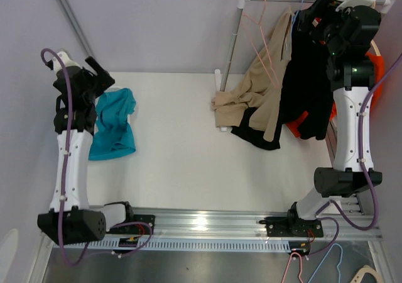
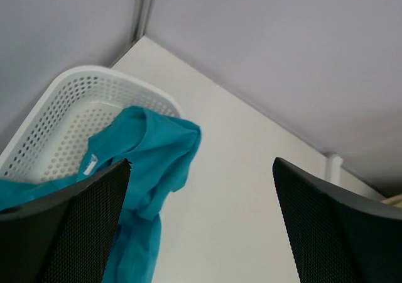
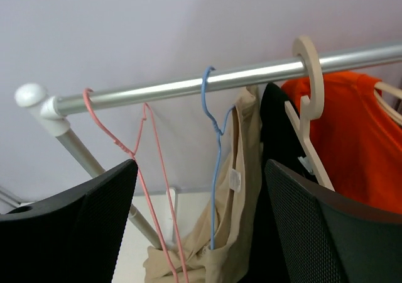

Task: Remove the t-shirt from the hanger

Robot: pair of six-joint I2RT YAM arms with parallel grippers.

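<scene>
A tan t-shirt (image 1: 254, 91) hangs half off a blue wire hanger (image 3: 215, 170) on the metal rail (image 3: 188, 85); its lower part lies on the table. It also shows in the right wrist view (image 3: 239, 233). A bare pink wire hanger (image 3: 151, 188) hangs left of it. A black garment (image 1: 308, 75) and an orange garment (image 3: 358, 138) on a wooden hanger (image 3: 311, 116) hang to the right. My right gripper (image 3: 201, 233) is open, high up, just in front of the blue hanger and tan shirt. My left gripper (image 2: 201, 233) is open and empty above a teal t-shirt (image 2: 144, 170).
The teal shirt (image 1: 113, 122) drapes over a white perforated basket (image 2: 69, 113) at the table's left side. The rack's upright post (image 1: 231, 50) and foot (image 1: 220, 100) stand behind the tan shirt. Spare hangers (image 1: 314, 264) lie near the front edge.
</scene>
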